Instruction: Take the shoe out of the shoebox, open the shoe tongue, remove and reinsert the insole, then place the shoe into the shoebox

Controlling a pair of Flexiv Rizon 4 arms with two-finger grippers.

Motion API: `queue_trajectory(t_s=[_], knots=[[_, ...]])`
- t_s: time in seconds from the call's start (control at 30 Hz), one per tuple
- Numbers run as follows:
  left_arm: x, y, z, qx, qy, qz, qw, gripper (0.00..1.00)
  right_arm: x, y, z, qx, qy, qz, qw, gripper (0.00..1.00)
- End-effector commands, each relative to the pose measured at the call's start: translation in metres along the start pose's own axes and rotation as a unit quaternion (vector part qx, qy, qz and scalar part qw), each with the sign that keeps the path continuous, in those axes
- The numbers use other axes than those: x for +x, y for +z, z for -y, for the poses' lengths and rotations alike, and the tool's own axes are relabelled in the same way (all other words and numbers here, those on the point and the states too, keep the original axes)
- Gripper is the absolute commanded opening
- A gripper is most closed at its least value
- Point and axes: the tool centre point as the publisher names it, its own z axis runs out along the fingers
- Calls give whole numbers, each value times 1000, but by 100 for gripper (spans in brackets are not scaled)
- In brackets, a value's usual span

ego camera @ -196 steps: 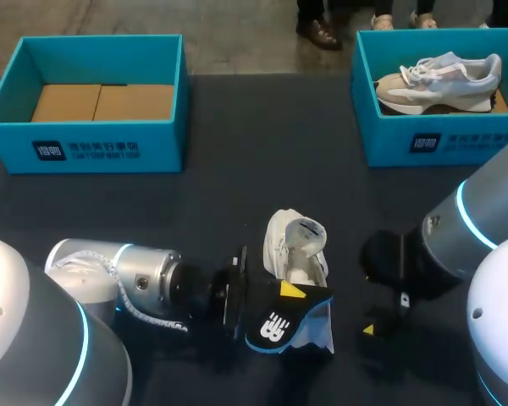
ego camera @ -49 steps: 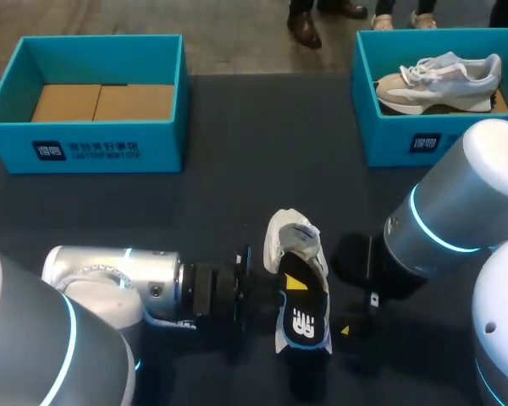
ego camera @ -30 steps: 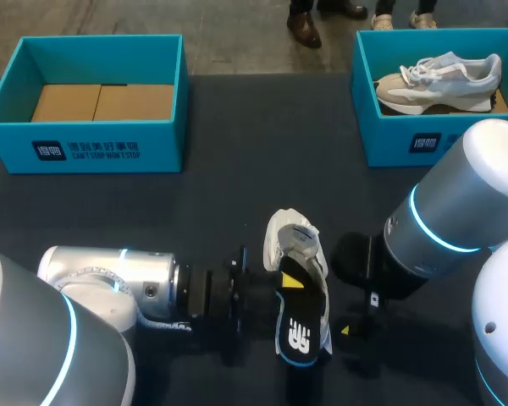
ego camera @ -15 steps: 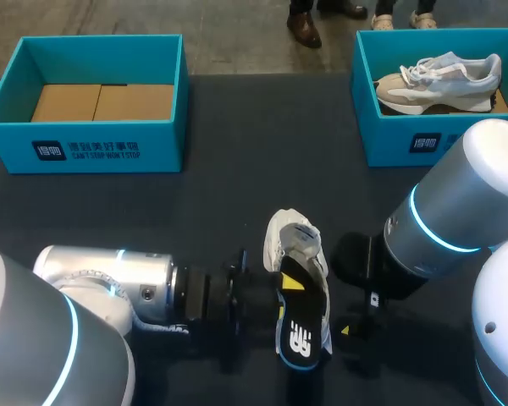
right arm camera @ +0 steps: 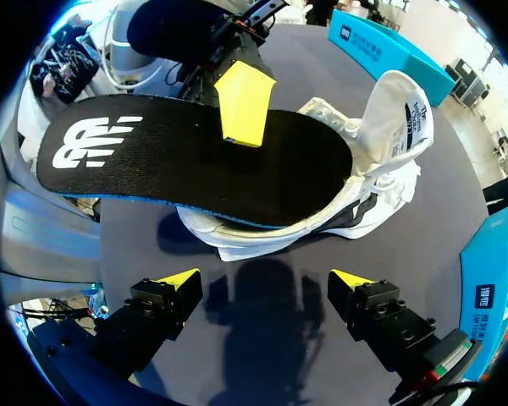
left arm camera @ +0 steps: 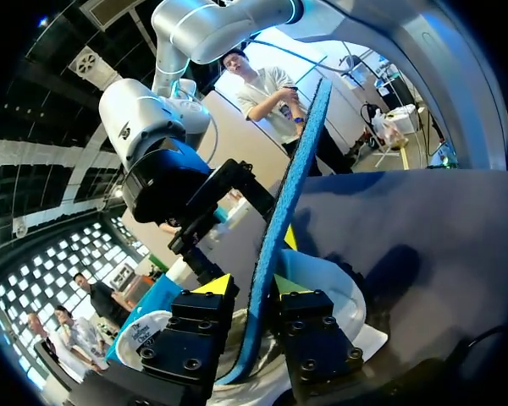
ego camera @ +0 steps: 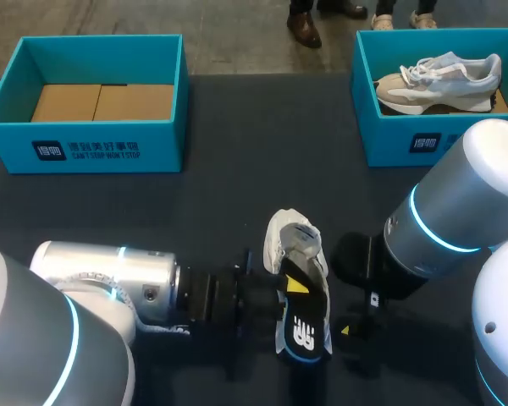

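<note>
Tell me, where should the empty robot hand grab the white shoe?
Probably the toe end of the white shoe, coming in from the right, where the open right gripper hovers. The insole, pinched by the left gripper, sticks out of the heel opening, so only the front looks free.

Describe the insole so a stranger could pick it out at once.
At the dark table's near edge, in the middle, lies a white shoe. Over it, pinched in the left claw, is the insole: flat, black, blue-edged, with a white logo.

insole (right arm camera: 195, 165): white logo | left shoebox (ego camera: 85, 150), right shoebox (ego camera: 440, 144): white lettering | tongue label (right arm camera: 413, 118): illegible
</note>
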Motion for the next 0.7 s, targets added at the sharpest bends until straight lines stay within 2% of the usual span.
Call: queue_trajectory(t_s=[0.03, 0.1, 0.17, 0.33, 0.43, 0.53, 0.57, 0.7], knots=[[-1, 3, 5, -13, -4, -8, 1000, 26, 2, 2, 0, 0, 1, 3, 1000, 100], [-2, 4, 5, -18, -6, -14, 1000, 24, 2, 2, 0, 0, 1, 3, 1000, 100], [-2, 5, 5, -28, -6, -17, 999, 18, 2, 2, 0, 0, 1, 3, 1000, 100], [-2, 6, 4, -45, -5, -20, 999, 17, 2, 2, 0, 0, 1, 3, 1000, 100], [-2, 7, 4, -50, -9, -24, 998, 18, 2, 2, 0, 0, 1, 3, 1000, 100], [-2, 8, 4, -52, -10, -26, 998, 29, 2, 2, 0, 0, 1, 3, 1000, 100], [-2, 9, 5, -52, -11, -27, 998, 30, 2, 2, 0, 0, 1, 3, 1000, 100], [1, 12, 3, -53, -14, -28, 998, 24, 2, 2, 0, 0, 1, 3, 1000, 100]])
